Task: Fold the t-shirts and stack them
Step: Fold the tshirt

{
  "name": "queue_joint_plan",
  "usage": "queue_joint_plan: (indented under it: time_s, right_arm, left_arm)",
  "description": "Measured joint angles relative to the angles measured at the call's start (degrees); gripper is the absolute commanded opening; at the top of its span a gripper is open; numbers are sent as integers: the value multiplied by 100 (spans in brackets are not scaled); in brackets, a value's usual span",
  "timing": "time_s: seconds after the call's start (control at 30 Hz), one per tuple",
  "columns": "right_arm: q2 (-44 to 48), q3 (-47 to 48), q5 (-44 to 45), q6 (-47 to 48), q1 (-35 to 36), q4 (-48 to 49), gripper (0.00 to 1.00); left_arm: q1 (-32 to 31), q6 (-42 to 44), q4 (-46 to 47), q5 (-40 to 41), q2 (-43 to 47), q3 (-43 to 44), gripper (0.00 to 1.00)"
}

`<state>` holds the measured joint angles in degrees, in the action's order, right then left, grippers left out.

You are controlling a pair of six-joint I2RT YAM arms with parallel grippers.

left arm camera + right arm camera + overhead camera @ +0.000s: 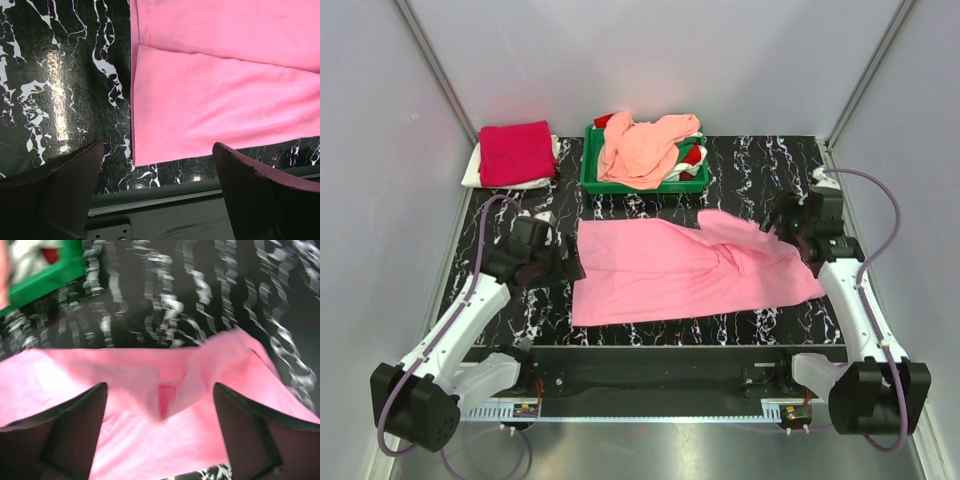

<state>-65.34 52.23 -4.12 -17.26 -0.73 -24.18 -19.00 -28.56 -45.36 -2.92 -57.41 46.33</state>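
Pink tee (690,270) lies spread. Left hand (563,263) beside its left edge, right hand (778,226) over its far right corner; both fingers apart.

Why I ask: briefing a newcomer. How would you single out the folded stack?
On the black marbled table, find the far left corner, beside the green plastic tray. A crimson t-shirt lies atop a white one. Unlike the spread pink t-shirt and the crumpled peach one, it is folded square.

High rear camera looks down; both close wrist cameras share the pink t-shirt (680,272).
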Motion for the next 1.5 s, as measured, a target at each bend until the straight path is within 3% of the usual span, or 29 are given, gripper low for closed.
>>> queue_joint_plan:
  time_s: [0.1,0.2,0.47,0.83,0.87,0.97,1.03,1.1,1.13,1.2,1.37,1.5]
  right_arm:
    - [103,-164,710,-356,-109,-188,100]
    - [-782,157,1073,-629,-184,-431,100]
    - [-1576,352,136,-1123,-195,-573,100]
    - [-1012,-651,-490,-1836,-190,-927,88]
    - [-1010,-726,-538,-1869,-190,-935,86]
    - [-1010,-896,-625,-1956,-190,-955,65]
    - [-1027,-968,-664,-1998,-190,-946,43]
    - [-1123,-997,-758,-2009,-188,-866,31]
    - [-1202,-1001,-791,-2044,-188,-807,14]
    - [-1357,-1027,-911,-2039,-190,-673,0]
    - [-1449,-1075,-977,-1921,-203,-621,0]
    - [-935,-1075,-636,-1856,-610,-863,0]
  left_arm:
    - [0,-15,-2,17,2,0,96]
    - [0,-24,-2,24,20,0,96]
    - [0,-39,-2,46,116,-7,96]
    - [0,-42,-2,81,116,-7,96]
    - [0,-42,-2,83,116,-7,96]
    - [0,-42,-2,83,120,-7,96]
    - [0,-42,-2,85,125,-7,96]
    - [0,-42,-2,87,125,-7,96]
    - [0,-42,-2,87,125,-7,96]
    - [0,-44,-2,98,125,-7,96]
    - [0,-44,-2,136,142,-7,96]
    - [0,-44,-2,149,144,-7,96]
